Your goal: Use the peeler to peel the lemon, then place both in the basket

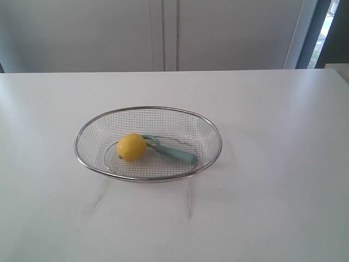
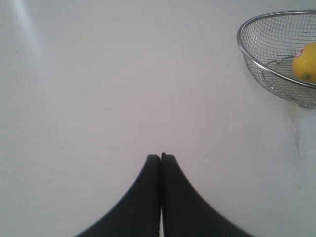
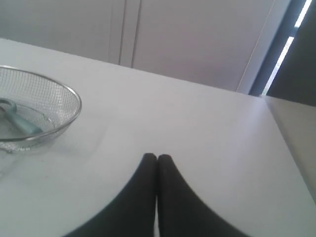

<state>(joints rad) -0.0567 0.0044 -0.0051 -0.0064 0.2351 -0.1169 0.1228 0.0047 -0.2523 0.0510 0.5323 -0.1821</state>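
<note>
The yellow lemon (image 1: 131, 147) lies inside the wire-mesh basket (image 1: 163, 111) on the white table, towards the basket's left side. The teal-handled peeler (image 1: 174, 153) lies in the basket too, its head right beside the lemon. The left wrist view shows my left gripper (image 2: 161, 156) shut and empty over bare table, with the basket (image 2: 247, 47) and lemon (image 2: 305, 61) some way off. My right gripper (image 3: 157, 157) is shut and empty as well, apart from the basket (image 3: 71, 96), in which the peeler handle (image 3: 19, 123) shows. Neither gripper appears in the exterior view.
The white table (image 1: 272, 207) spreads wide around the basket. Pale cabinet doors (image 1: 163, 33) stand behind its far edge. The table's right edge (image 3: 276, 128) shows in the right wrist view, with a dark window frame (image 3: 291, 39) beyond.
</note>
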